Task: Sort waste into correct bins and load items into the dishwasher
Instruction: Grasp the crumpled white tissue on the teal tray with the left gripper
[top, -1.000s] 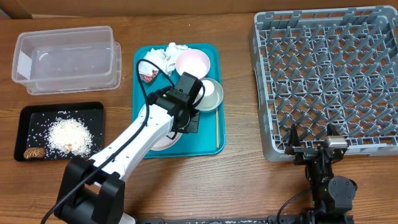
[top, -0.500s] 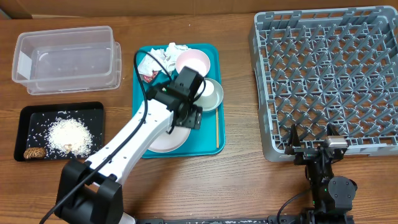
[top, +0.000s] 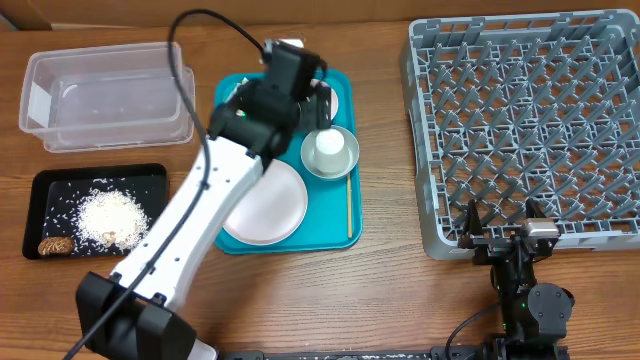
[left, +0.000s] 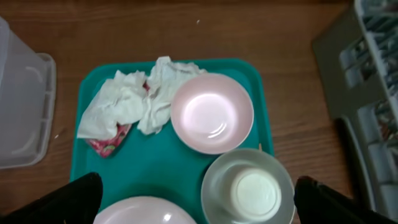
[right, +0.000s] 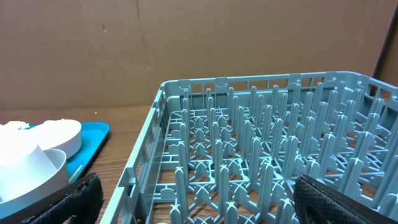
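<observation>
Status, judged from how things lie. Food waste looks sorted: rice crumbs (top: 105, 215) and brown lump (top: 55, 245) are in the black tray (top: 150, 180). Clear tub (top: 105, 95) holds nothing I can make out beyond a few specks. Dish rack (top: 530, 130) is bare; no item loaded.

Outstanding, all on the teal tray (left: 155, 168):
- crumpled napkins (left: 134, 102) at the corner nearest the clear tub
- wrapper (left: 106, 144) tucked partly under them
- pale pink bowl (left: 211, 113) touching the napkins
- cup (left: 254, 190) sitting inside the grey bowl (left: 214, 186)
- plate (top: 265, 205) at the opposite end
- wooden stick (top: 349, 210) along the tray's rack-side edge

Left pincer (left: 196, 186) hovers above the napkin end of the tray, fingers spread wide, nothing between them. Right pincer (right: 198, 183) sits well above the counter (top: 380, 300) at the rack's front edge, also spread and empty.

Estimate: early stage. Paper waste has yet to go into the tub, and every dish has yet to go to the rack.
</observation>
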